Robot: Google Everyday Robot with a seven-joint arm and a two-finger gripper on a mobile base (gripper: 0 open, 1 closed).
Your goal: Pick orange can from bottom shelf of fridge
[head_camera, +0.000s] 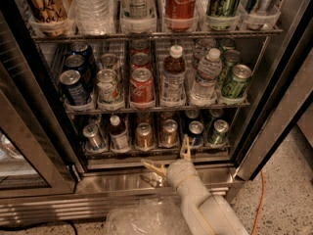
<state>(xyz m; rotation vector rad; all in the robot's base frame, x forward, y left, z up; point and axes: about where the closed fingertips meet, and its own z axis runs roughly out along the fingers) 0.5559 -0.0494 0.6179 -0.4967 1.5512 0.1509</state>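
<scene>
Coca-Cola script on red can (181, 1), top rack (146, 35). Gripper (169, 159) just before bottom shelf (122, 152).

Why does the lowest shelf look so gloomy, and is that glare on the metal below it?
Camera view: the bottom shelf gets less light than the racks above, so the orange can looks dull copper. Camera view: yes, the steel sill of the fridge shines with reflections, and the pale gripper, jaws open just before that shelf, is brightly lit.
</scene>
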